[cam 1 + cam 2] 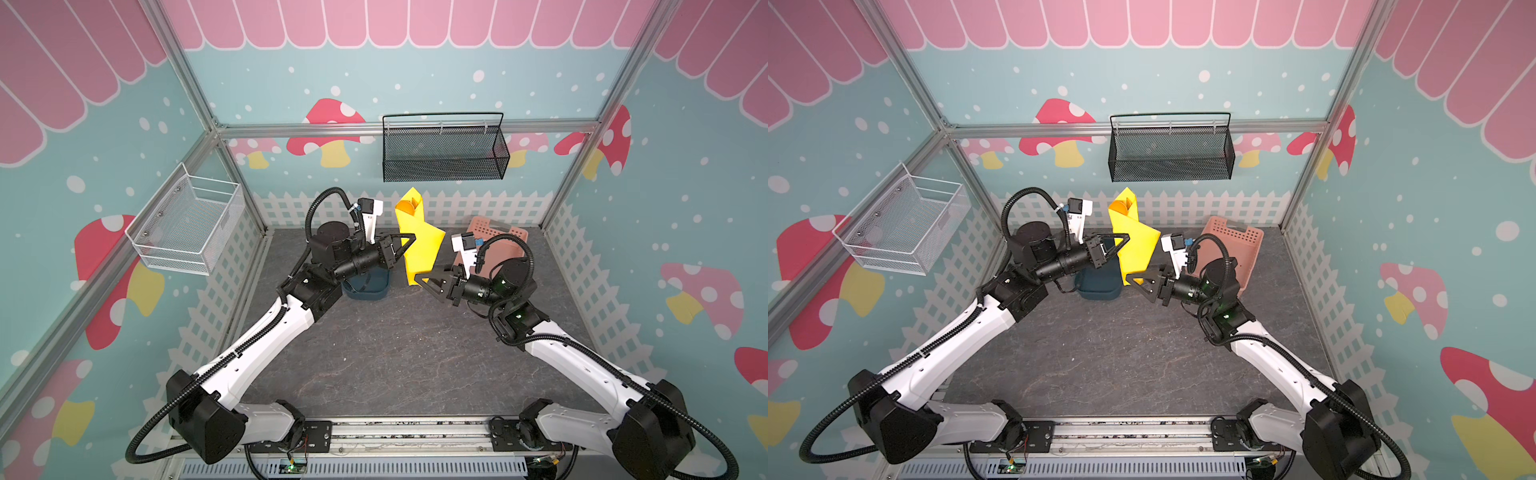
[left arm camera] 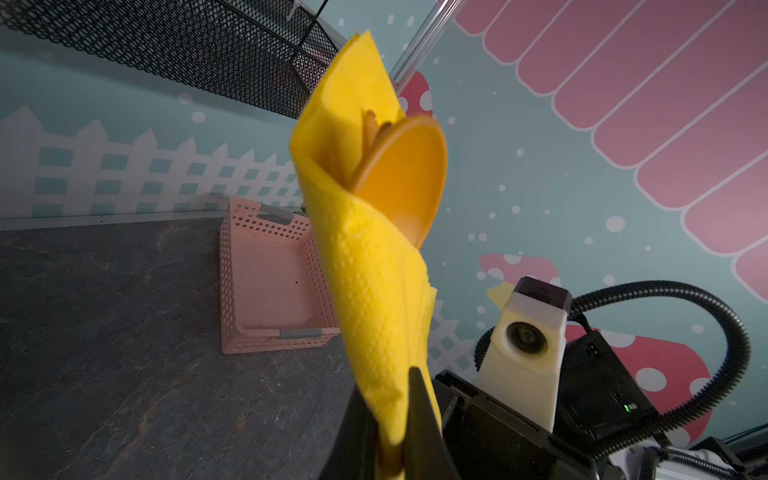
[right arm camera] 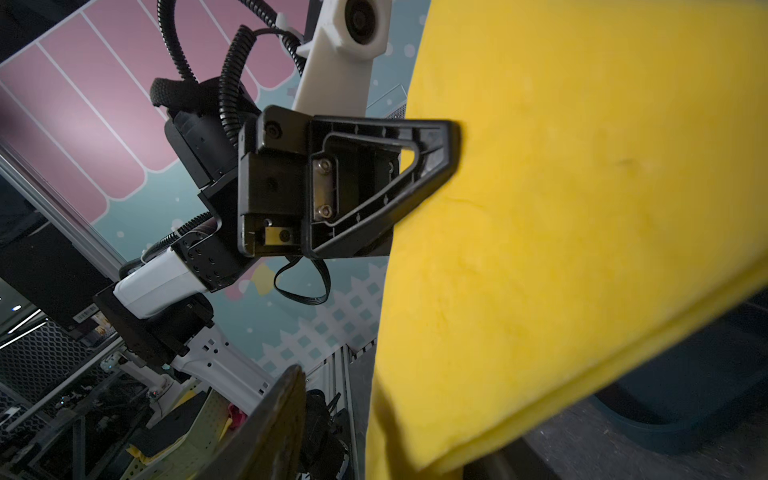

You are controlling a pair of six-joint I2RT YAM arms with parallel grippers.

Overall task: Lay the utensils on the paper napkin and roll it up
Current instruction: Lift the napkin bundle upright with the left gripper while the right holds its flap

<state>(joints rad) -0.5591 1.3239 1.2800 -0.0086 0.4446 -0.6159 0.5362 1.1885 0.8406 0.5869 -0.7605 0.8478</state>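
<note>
The paper napkin (image 1: 417, 245) (image 1: 1136, 249) is rolled into a loose yellow tube and held upright in the air above the table's back middle. The orange utensils (image 1: 406, 206) (image 1: 1120, 205) poke out of its upper end; in the left wrist view the spoon bowl (image 2: 399, 178) and two slimmer tips show inside the roll (image 2: 374, 291). My left gripper (image 1: 409, 241) (image 1: 1123, 241) (image 2: 388, 395) is shut on the roll's middle. My right gripper (image 1: 424, 277) (image 1: 1136, 279) (image 3: 395, 415) stands open, straddling the roll's lower end (image 3: 582, 208), with one finger (image 3: 282, 415) clear of the paper.
A dark blue tub (image 1: 368, 286) (image 1: 1098, 286) sits on the table under the left wrist. A pink perforated basket (image 1: 498, 237) (image 2: 270, 282) stands at the back right. A black mesh basket (image 1: 444, 149) hangs on the back wall and a white wire basket (image 1: 187, 224) on the left wall.
</note>
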